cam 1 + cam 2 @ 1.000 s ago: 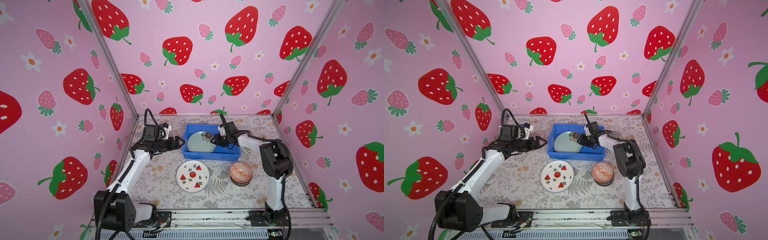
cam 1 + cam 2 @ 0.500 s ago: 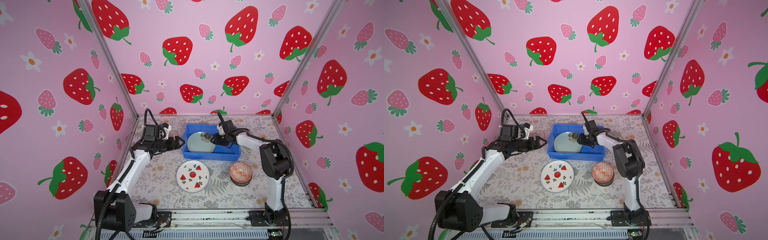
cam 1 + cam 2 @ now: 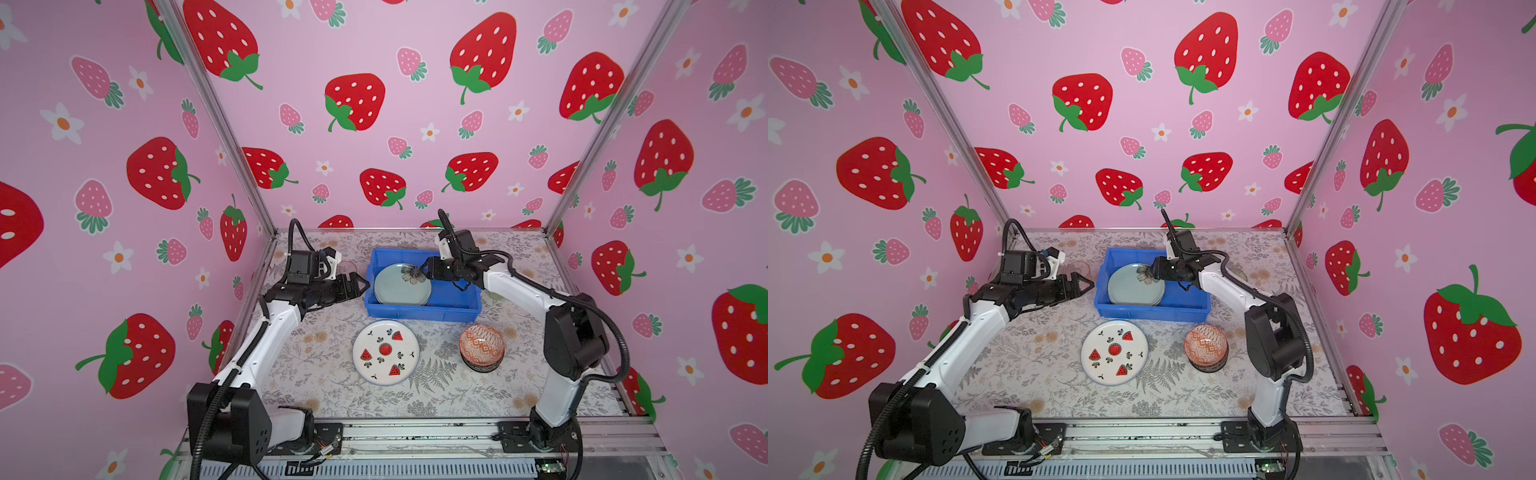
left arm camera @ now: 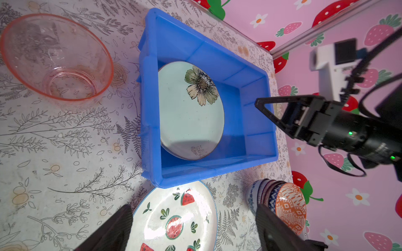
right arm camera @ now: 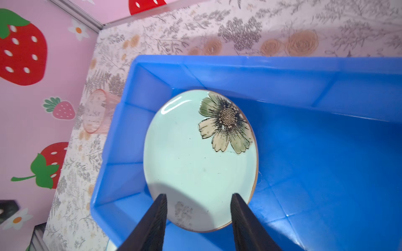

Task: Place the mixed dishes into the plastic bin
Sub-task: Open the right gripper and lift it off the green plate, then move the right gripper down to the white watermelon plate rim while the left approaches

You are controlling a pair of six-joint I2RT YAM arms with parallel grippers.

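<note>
One plate inside the bin

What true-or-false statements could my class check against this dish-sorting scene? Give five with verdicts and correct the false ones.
1. The mint-green plate lies inside the blue bin. True.
2. The watermelon plate is in the bin too. False: it lies on the table in front of the bin.
3. The right hand grips the mint-green plate. False: it is open above the bin and holds nothing.
4. The orange-red bowl tops a stack of bowls. True.
5. The left hand holds the pink tumbler. False: it is open and empty; the tumbler stands on the table beside the bin.
</note>
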